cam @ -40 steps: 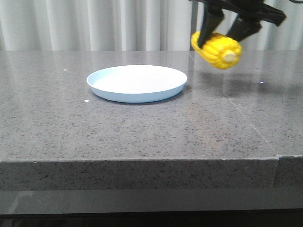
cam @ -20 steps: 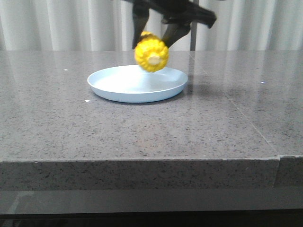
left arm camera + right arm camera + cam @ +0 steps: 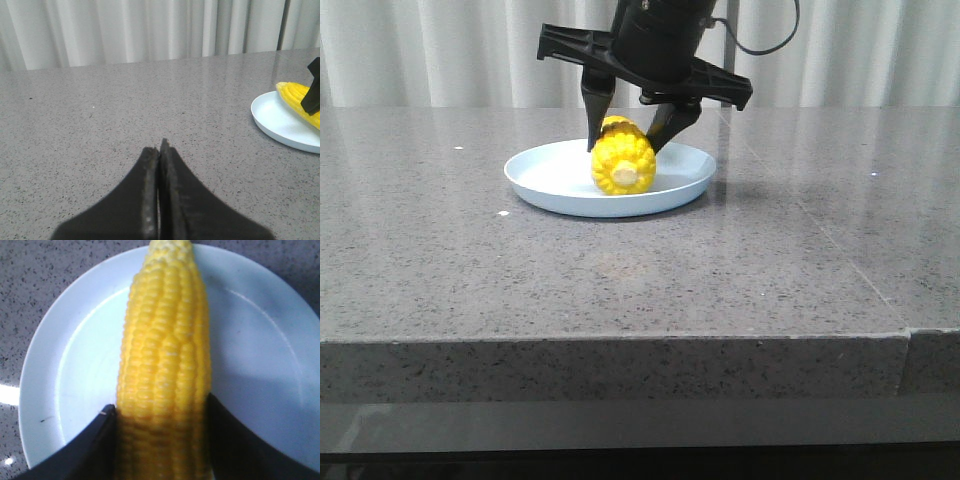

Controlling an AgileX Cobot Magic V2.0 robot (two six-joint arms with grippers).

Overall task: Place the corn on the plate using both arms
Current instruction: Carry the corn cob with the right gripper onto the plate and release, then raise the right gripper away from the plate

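The corn (image 3: 623, 165) is between the two fingers of the right gripper (image 3: 630, 135), and the plate (image 3: 545, 180) is directly under it. In the front view the black fingers come down from above, one on each side of the cob, and press against its yellow kernels near the upper part. The pale cut end of the corn faces the camera. The cob is low over the middle of the plate; its under side looks to reach the plate's inner surface, but I cannot tell for sure if it really touches.

In the right wrist view the corn (image 3: 165, 365) runs lengthwise away from the gripper (image 3: 162, 440), across the plate (image 3: 65, 370). The two dark fingers (image 3: 95, 440) hold it at the near end, tight on both sides. The far tip of the cob reaches about to the plate's rim.

The left gripper (image 3: 160, 160) is well apart from the plate (image 3: 280, 125), over the bare grey table (image 3: 100, 125). Its two fingers are pressed together, with nothing between them. From this view the corn (image 3: 295, 97) shows on the plate, with one black finger of the right gripper beside it.

The plate rests flat on the table (image 3: 620, 290), with white curtains (image 3: 450, 50) behind it.
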